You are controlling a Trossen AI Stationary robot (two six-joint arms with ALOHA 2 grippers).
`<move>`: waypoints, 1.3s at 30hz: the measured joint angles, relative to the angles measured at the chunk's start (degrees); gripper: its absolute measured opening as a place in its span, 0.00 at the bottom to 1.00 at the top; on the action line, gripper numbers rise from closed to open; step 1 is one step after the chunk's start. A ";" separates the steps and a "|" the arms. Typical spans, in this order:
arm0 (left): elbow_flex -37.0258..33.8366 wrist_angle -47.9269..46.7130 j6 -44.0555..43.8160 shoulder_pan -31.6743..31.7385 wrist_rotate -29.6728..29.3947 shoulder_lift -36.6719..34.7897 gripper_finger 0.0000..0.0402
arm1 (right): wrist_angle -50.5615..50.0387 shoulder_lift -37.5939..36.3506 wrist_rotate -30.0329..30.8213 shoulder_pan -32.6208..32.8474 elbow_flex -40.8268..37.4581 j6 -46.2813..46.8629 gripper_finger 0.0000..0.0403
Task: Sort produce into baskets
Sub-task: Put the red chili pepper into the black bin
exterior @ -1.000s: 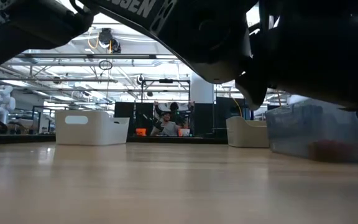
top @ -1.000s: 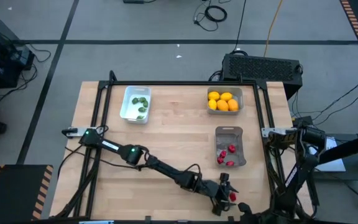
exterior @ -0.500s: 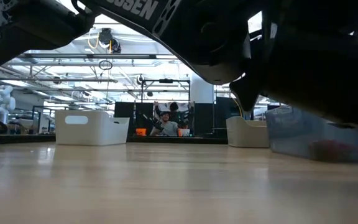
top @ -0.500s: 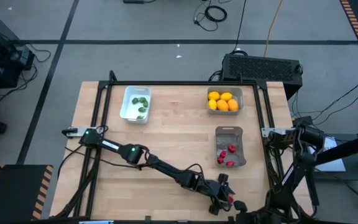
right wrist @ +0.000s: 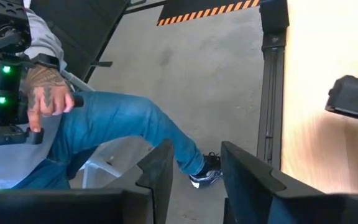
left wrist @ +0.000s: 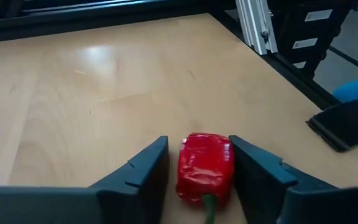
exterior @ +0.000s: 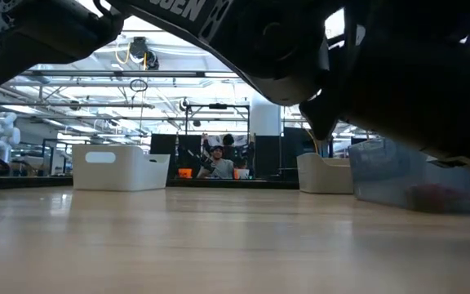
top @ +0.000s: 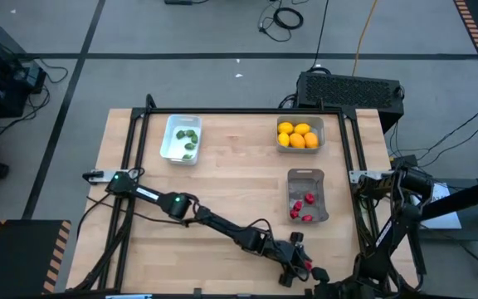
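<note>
Red pepper between the left gripper's fingers, near the bench's front edge

The red pepper (left wrist: pixel 205 167) lies stem toward the wrist, long axis along the left gripper (left wrist: pixel 197 163), whose jaws flank it closely; whether they clamp it I cannot tell. The right gripper (right wrist: pixel 196 163), jaws slightly apart, waits off the bench's front edge.

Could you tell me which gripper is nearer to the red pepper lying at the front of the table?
The left. The left gripper straddles the red pepper, a finger on each side. The right gripper hangs off the table's front edge, over the floor.
</note>
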 joint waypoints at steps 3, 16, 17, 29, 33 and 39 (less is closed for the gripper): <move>0.00 -0.67 0.00 -0.43 -0.50 -0.33 0.36 | 0.02 0.00 0.00 0.02 0.00 -0.17 0.31; 0.30 -8.34 -17.02 -0.92 -1.76 -5.92 0.22 | 0.04 0.00 3.54 3.85 0.00 -1.53 0.31; 0.35 -10.22 -17.70 -0.92 -2.71 -7.10 0.22 | 0.06 0.00 4.92 4.79 0.00 -1.86 0.31; 0.43 -18.45 -16.98 2.83 -19.05 -19.29 0.22 | 0.66 1.21 17.19 11.08 0.02 -1.76 0.31; 0.35 -18.67 -20.92 5.93 -18.97 -19.38 0.22 | 0.30 3.01 16.81 10.88 0.00 0.45 0.31; 0.21 -20.14 -23.96 9.38 -16.72 -19.45 0.22 | 2.39 3.17 17.03 10.78 0.00 0.84 0.31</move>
